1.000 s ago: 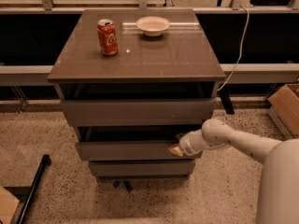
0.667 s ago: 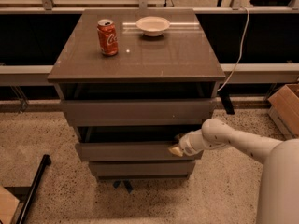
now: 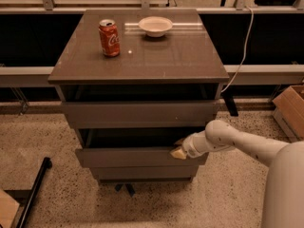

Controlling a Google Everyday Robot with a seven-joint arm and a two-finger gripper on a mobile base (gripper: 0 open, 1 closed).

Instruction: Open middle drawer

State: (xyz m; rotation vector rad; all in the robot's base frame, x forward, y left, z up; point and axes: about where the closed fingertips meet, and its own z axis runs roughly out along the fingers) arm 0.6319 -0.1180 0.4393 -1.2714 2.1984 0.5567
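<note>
While the middle drawer (image 3: 128, 156) stands drawn a little way out of the grey-brown cabinet (image 3: 142, 63), a dark opening is seen above its flat front panel, which sits forward of the lowest drawer (image 3: 142, 172) beneath it. The top drawer (image 3: 137, 113) is seen above, with a dark gap between its front and the cabinet's top. The gripper (image 3: 179, 149) is placed at the upper edge of the middle drawer's front, near its right end, and appears to be touching that edge. Whether the gripper is open or closed on the panel cannot be told. The white arm (image 3: 237, 144) is reached in from the lower right, roughly level with the drawer. On the cabinet's top, a red soda can (image 3: 109, 38) is set upright towards the rear left, and a shallow white bowl (image 3: 155, 25) is set near the back edge, to the right of the can and apart from it. A white cable (image 3: 243, 51) is hung down behind the cabinet's right side. A cardboard box (image 3: 292, 109) is seen on the speckled floor (image 3: 42, 137) at the far right, and a black pole (image 3: 33, 196) is laid slantwise at the lower left.
</note>
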